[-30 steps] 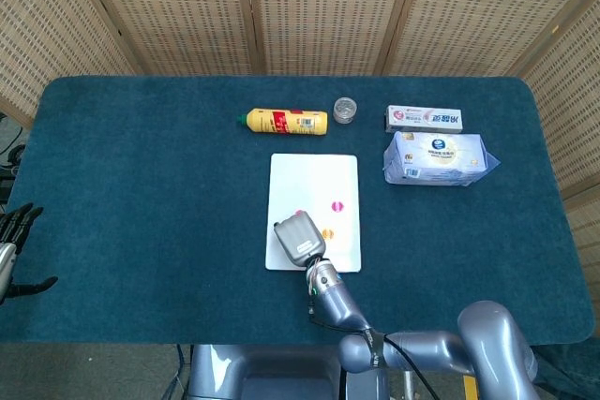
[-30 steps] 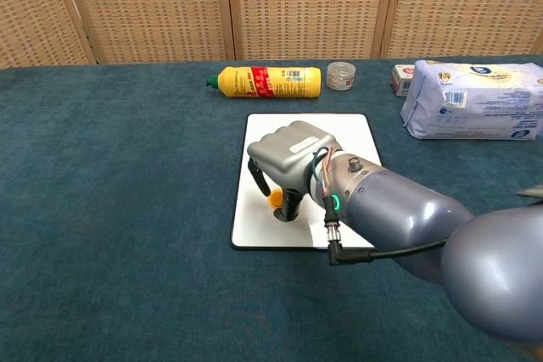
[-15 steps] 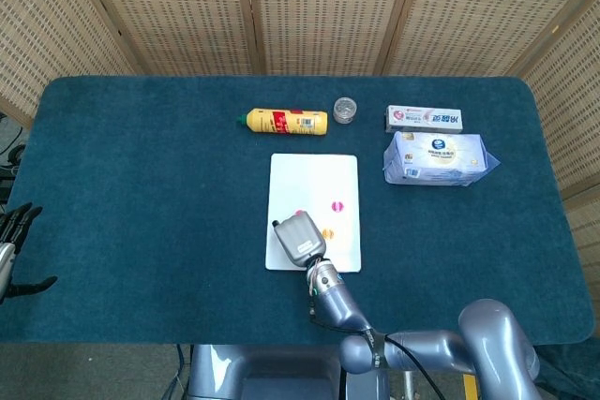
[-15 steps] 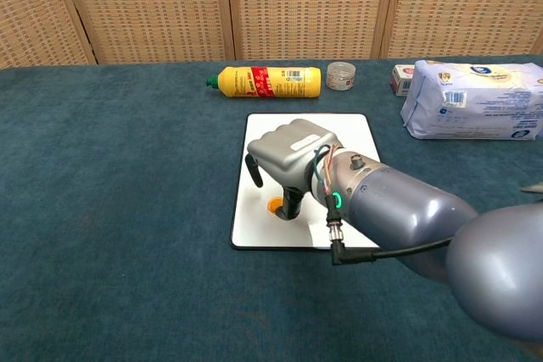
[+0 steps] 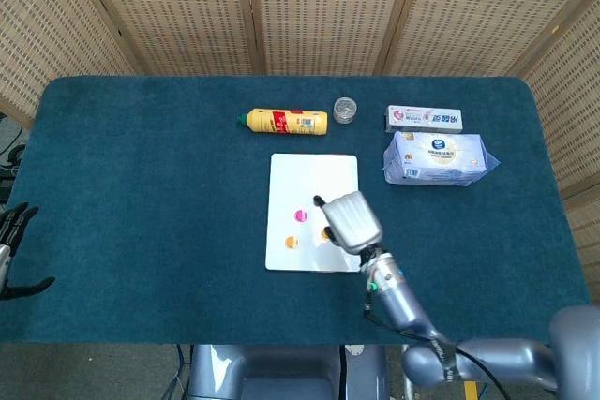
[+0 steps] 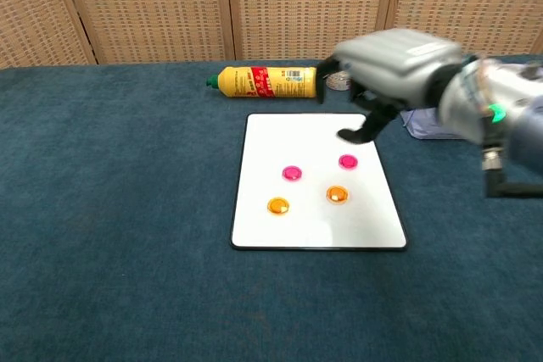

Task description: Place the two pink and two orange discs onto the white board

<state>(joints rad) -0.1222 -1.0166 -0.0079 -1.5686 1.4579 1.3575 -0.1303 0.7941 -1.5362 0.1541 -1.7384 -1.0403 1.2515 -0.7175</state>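
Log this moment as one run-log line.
state: two pink discs and two orange discs lie on white board | right hand raised above board, holding nothing | left hand idle at table edge

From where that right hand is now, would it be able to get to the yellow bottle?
Probably yes. The right hand is raised above the middle of the white board's right edge, holding nothing, and the yellow bottle lies just beyond the board's far edge with nothing between them.

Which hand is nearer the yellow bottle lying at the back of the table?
The right hand. It hangs over the middle of the white board's right edge, a little right of the yellow bottle. The left hand sits at the table's left edge, far away.
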